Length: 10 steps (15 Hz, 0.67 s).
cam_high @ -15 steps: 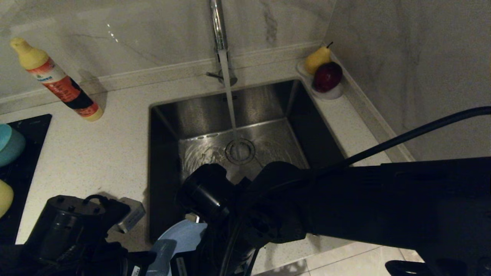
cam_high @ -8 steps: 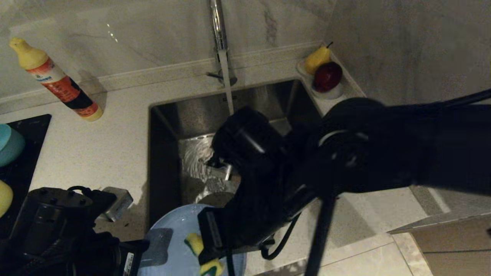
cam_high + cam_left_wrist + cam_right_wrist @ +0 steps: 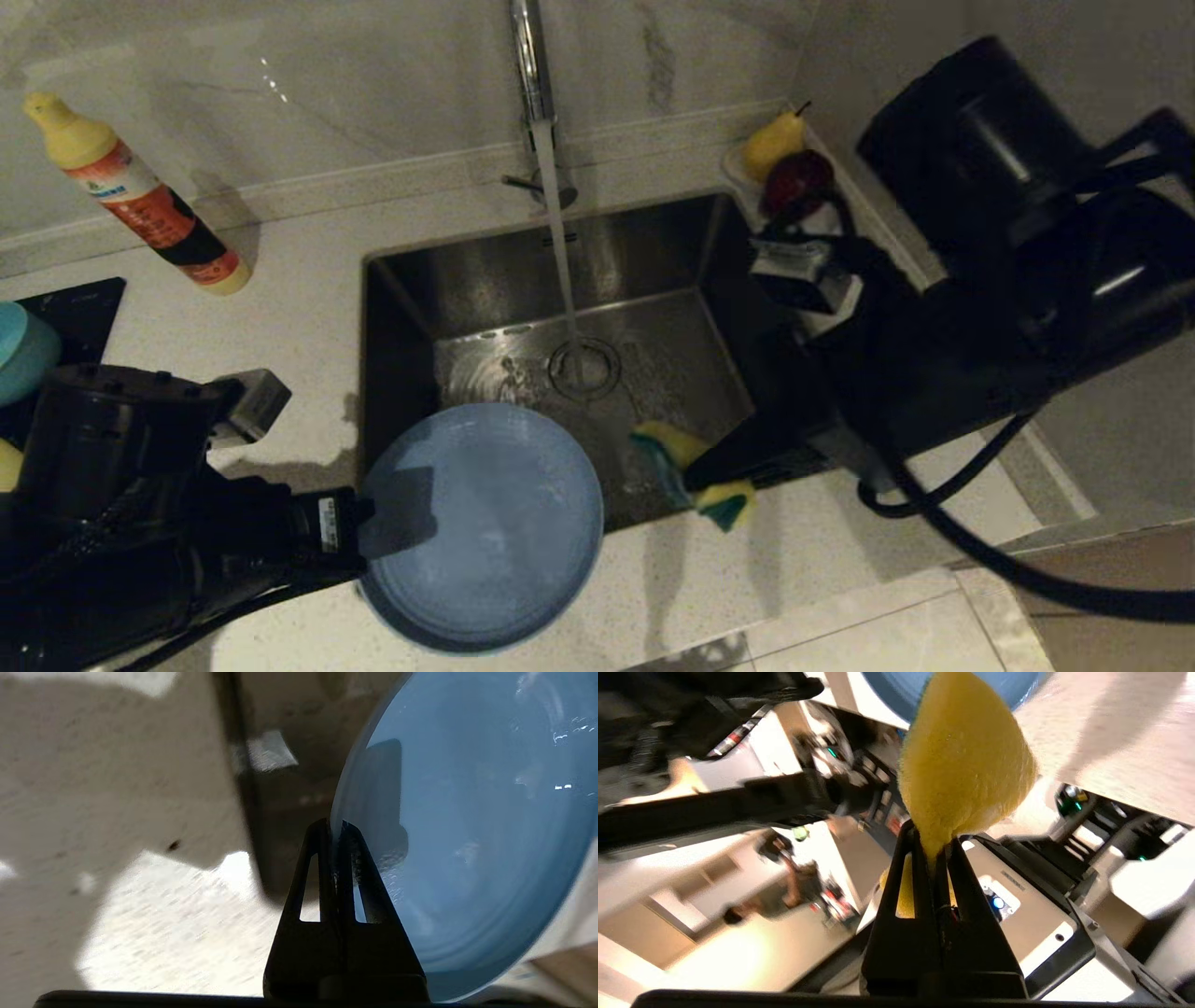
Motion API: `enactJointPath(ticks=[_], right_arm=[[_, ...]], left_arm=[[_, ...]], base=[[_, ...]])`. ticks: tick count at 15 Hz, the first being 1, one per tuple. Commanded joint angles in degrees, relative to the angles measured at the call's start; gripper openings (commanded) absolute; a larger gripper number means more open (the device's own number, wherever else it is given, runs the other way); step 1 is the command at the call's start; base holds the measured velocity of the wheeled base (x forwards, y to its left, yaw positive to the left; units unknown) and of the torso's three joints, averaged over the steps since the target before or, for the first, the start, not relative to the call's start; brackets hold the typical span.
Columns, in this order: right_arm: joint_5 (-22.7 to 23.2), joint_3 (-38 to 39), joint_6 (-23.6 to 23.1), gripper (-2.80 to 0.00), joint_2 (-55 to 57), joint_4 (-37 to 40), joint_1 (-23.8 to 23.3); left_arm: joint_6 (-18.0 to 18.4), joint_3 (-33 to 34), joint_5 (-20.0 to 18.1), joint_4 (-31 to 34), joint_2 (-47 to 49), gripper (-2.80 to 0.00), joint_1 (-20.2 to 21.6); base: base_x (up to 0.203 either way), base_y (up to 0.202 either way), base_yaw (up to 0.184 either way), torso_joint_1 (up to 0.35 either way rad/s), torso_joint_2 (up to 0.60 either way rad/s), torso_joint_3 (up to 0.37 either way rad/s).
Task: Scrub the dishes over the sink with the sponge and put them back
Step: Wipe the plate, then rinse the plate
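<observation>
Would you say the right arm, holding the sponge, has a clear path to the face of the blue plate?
Probably yes. The right tool is shut on the sponge just beside the plate, which the left tool holds by its left rim; nothing stands between them.

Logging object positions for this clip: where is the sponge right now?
In the head view the sponge is pinched in the right end effector over the sink's front right corner, just right of the light-blue plate.
</observation>
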Motion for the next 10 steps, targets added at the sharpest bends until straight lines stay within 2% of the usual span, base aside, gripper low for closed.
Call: enactJointPath(ticks=[1, 3, 6, 10], right_arm=[[1.8, 1.7, 0.2, -2.80, -7.1, 0.4, -4.8], [3.9, 4.0, 0.1, -2.80, -9.6, 0.2, -7.9], [5.9, 7.7, -1.1, -2.80, -11.5, 0.1, -10.9], [7.0, 11.1, -1.5, -2.80, -12.4, -0.2, -12.2]], left_arm=[[-2.8, -2.7, 0.0, -0.2, 3.2, -2.80, 1.3], [-7.4, -4.8, -0.1, -0.2, 4.1, -2.80, 1.9], [-10.0, -7.4, -0.5, -1.5, 6.6, -2.80, 2.3], [-12.0, -8.3, -0.5, -12.3, 12.4, -2.80, 2.5]], base=[[0.000, 0.000, 0.000, 0.000, 0.00, 0.000], [0.000, 0.000, 0.000, 0.000, 0.00, 0.000], [0.000, 0.000, 0.000, 0.000, 0.00, 0.000], [0.000, 0.000, 0.000, 0.000, 0.00, 0.000]])
